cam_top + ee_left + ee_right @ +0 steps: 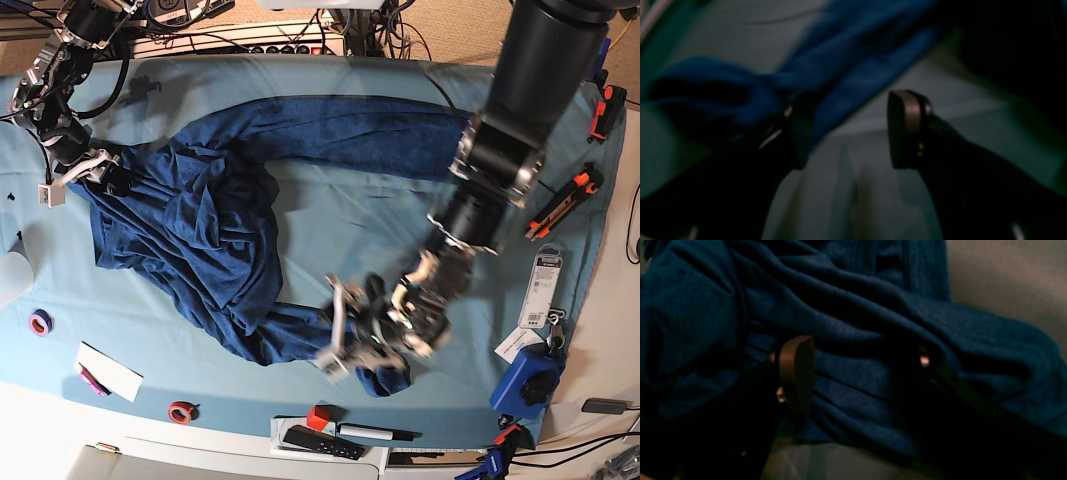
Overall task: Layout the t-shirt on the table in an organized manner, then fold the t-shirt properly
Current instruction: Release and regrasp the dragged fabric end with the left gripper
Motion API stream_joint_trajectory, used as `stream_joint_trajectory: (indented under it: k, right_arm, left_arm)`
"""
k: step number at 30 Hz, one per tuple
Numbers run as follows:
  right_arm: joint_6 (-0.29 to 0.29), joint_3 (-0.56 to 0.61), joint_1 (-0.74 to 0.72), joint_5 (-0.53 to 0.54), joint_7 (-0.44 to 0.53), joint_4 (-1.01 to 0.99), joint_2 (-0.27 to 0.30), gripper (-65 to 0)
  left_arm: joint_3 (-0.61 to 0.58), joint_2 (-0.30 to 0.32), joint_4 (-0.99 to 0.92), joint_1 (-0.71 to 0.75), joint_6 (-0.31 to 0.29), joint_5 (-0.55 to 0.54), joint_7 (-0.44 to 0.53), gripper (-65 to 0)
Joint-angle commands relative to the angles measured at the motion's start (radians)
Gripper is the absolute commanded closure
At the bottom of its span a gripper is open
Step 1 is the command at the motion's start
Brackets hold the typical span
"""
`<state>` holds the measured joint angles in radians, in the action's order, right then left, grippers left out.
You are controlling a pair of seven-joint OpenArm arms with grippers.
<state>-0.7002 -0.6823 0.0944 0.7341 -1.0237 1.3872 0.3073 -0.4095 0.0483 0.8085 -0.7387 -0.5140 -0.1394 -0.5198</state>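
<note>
The dark navy t-shirt (210,230) lies wrinkled on the teal table (350,220), one long sleeve stretched toward the back right and a bunched part reaching the front middle. My left gripper (365,340) hovers blurred over that front bunch. In the left wrist view the left gripper (853,131) is open; the t-shirt (846,60) runs past its left finger, and bare table (873,186) shows in the gap. My right gripper (100,168) is at the shirt's far left edge. Up close, the right gripper (860,370) is open over folds of the t-shirt (857,316), beside the table (1007,273).
Along the front edge lie a purple tape roll (40,322), a white card (110,370), a red tape roll (181,411), a red cube (317,417) and a marker (375,432). A blue device (527,382) and orange-handled tools (565,200) sit at the right. Cables line the back.
</note>
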Motion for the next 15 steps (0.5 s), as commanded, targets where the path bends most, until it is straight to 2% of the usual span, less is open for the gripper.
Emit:
stream_joint_trajectory:
  k: [1, 4, 9, 15]
  right_arm:
    - [0.002, -0.005, -0.006, 0.01, 0.003, 0.011, 0.019, -37.0]
    - [0.002, -0.005, -0.006, 0.01, 0.002, 0.011, 0.019, -37.0]
    - [0.002, -0.005, -0.006, 0.009, -0.005, 0.011, 0.019, -37.0]
    - [0.002, -0.005, -0.006, 0.01, -0.011, 0.011, 0.019, -37.0]
  left_arm:
    - [0.006, -0.016, 0.019, -0.038, 0.004, -0.009, 0.036, -35.0]
    - [0.006, -0.047, 0.019, -0.022, 0.01, 0.0, 0.064, -35.0]
    - [-0.008, -0.082, 0.018, -0.003, 0.086, 0.129, 0.147, -35.0]
    - [-0.209, -0.082, -0.041, -0.001, 0.218, 0.298, 0.245, -35.0]
